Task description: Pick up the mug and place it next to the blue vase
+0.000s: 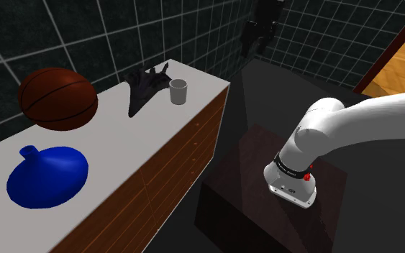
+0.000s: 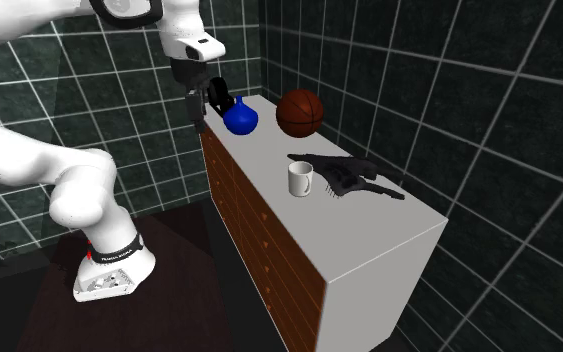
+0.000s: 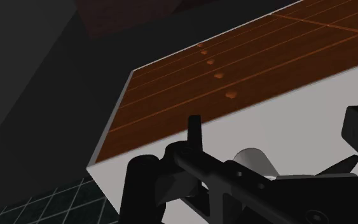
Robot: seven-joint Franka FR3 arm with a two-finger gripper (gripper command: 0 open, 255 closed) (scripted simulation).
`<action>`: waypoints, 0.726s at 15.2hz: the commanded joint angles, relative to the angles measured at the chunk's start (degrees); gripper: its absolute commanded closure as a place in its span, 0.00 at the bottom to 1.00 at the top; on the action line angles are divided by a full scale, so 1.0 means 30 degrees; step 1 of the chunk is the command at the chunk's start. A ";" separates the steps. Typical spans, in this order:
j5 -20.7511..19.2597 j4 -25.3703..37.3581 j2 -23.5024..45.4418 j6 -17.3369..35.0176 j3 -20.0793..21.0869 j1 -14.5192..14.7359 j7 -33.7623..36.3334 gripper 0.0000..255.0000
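Mug [image 2: 300,180] is not held: the gripper [image 2: 207,108], open or closed I cannot tell, hangs in the air touching nothing. Well apart from it, the mug stands upright on the dresser [image 2: 394,215]. Probably light, stiff, slippery: pinch 1 wall at the rim.

My white arm with dark joints [image 2: 74,190] stands on its base, folds at the elbow and runs back across high up. Its all-black claw [image 2: 203,108] hangs pointing downward out in front of the mug end of the white-topped, wood-fronted table [image 2: 389,215] nearest that base.
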 commanded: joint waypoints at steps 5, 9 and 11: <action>0.0110 -0.0654 0.1701 0.2675 0.0786 0.0160 0.0641 0.00; 0.0088 -0.0856 0.3789 0.5264 0.1543 0.0272 0.1320 0.00; 0.0011 -0.0784 0.4956 0.6500 0.1909 0.0301 0.1685 0.00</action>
